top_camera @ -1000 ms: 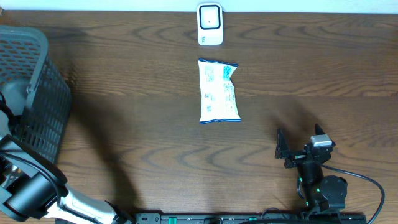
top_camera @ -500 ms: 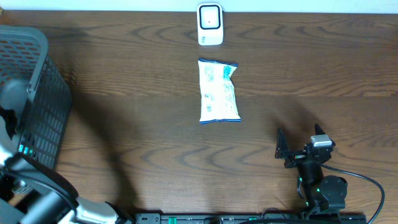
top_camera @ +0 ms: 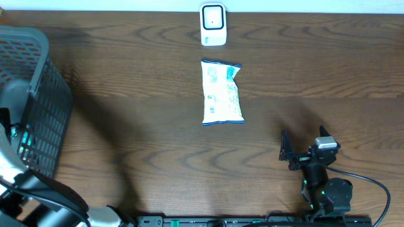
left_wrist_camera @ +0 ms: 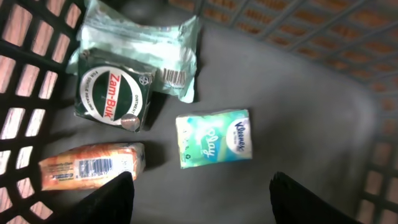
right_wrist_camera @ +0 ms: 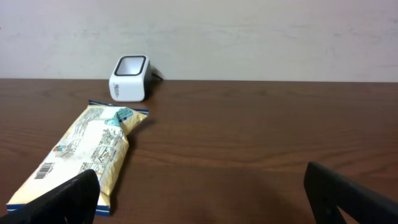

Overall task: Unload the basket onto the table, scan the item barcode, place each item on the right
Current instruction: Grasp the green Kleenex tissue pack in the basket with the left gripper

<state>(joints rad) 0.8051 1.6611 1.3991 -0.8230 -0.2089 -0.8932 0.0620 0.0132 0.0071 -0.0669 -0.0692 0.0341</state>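
Hovering in basket [left_wrist_camera: 298, 93], left hand [left_wrist_camera: 202, 190] is seen spread, empty; tissue pack [left_wrist_camera: 214, 138] just ahead is judged light, soft, slippery, best pinched across its short sides.

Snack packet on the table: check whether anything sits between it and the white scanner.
Nothing visible does. The snack packet lies near the scanner, apart from it, with only bare table between them.
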